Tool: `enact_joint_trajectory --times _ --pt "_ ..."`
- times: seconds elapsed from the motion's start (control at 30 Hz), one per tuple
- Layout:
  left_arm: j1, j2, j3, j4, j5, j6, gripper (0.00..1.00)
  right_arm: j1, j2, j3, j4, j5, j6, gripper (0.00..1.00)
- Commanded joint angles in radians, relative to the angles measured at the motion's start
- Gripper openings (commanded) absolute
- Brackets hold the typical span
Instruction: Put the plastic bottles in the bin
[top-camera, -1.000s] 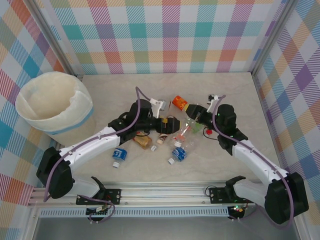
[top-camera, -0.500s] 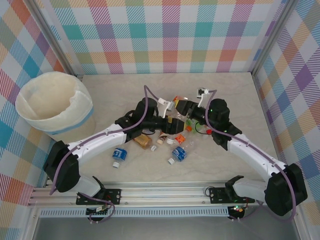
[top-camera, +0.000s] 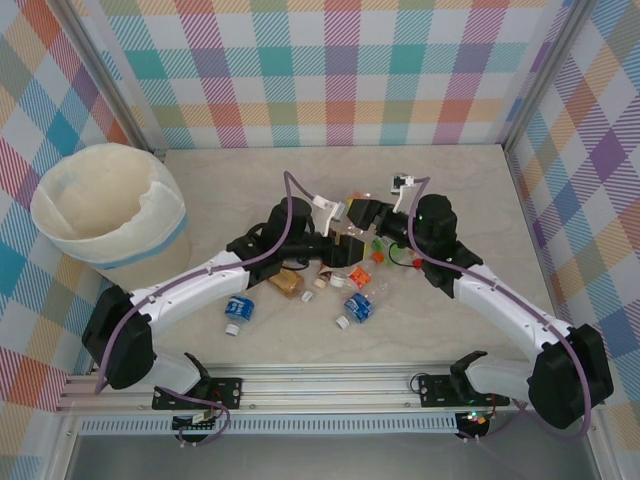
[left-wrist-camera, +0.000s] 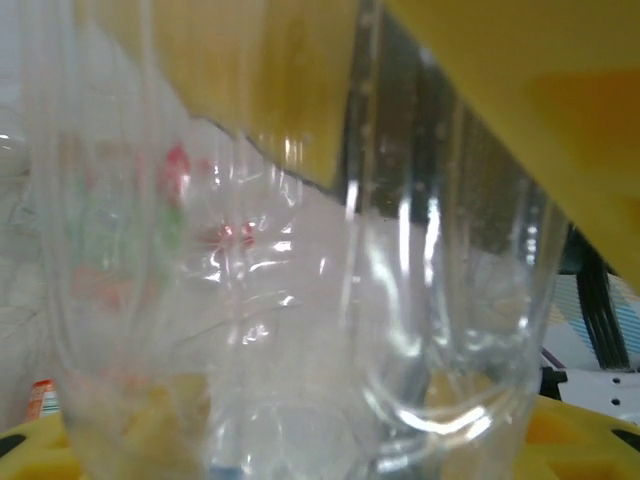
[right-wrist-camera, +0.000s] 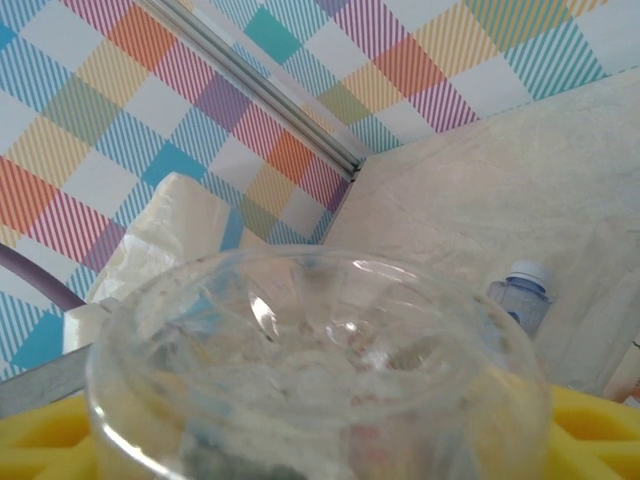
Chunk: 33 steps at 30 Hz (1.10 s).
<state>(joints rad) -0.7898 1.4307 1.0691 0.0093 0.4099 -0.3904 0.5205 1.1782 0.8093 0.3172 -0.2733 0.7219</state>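
Mid-worktop (top-camera: 460, 190), my two arms meet nose to nose over the scattered plastic bottles. The left gripper (top-camera: 343, 232) is clamped on a clear bottle (left-wrist-camera: 300, 300), its yellow pads (left-wrist-camera: 520, 110) pressing the crumpled wall. The right gripper (top-camera: 368, 214), at its twelve o'clock, holds a round-based bottle (right-wrist-camera: 320, 370) between its own yellow pads (right-wrist-camera: 40, 440); from here I cannot say whether both grip one bottle. Loose bottles lie toward six o'clock of the grippers: a brown-labelled bottle (top-camera: 287, 283), a blue-labelled bottle (top-camera: 237, 311) and another blue-labelled one (top-camera: 358, 306). The white bin (top-camera: 60, 235) stands well apart at nine o'clock.
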Motion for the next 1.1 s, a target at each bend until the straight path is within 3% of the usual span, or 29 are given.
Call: enact_joint_trajectory --times 0.0,0.17,0.27,0.47,0.63,1.07 --pt "-0.004 -0.026 -0.024 0.010 -0.131 0.000 0.56 0.009 -0.036 0.056 -0.059 -0.029 -0.058 0.78" --pt "-0.005 -0.040 -0.037 -0.019 -0.243 0.004 0.54 0.009 -0.090 0.102 -0.255 0.028 -0.151 0.92" --pt "-0.003 -0.052 -0.054 -0.020 -0.291 0.015 0.53 0.009 -0.139 0.078 -0.299 0.138 -0.155 0.99" --pt "-0.005 -0.072 -0.055 -0.056 -0.388 0.027 0.51 0.008 -0.205 -0.039 -0.273 0.361 -0.073 1.00" --pt "-0.001 -0.093 -0.052 -0.097 -0.445 0.041 0.51 0.007 -0.190 -0.079 -0.434 0.630 0.071 1.00" --pt "0.036 -0.155 0.076 -0.340 -0.608 0.134 0.50 0.007 -0.089 -0.144 -0.390 0.667 0.073 1.00"
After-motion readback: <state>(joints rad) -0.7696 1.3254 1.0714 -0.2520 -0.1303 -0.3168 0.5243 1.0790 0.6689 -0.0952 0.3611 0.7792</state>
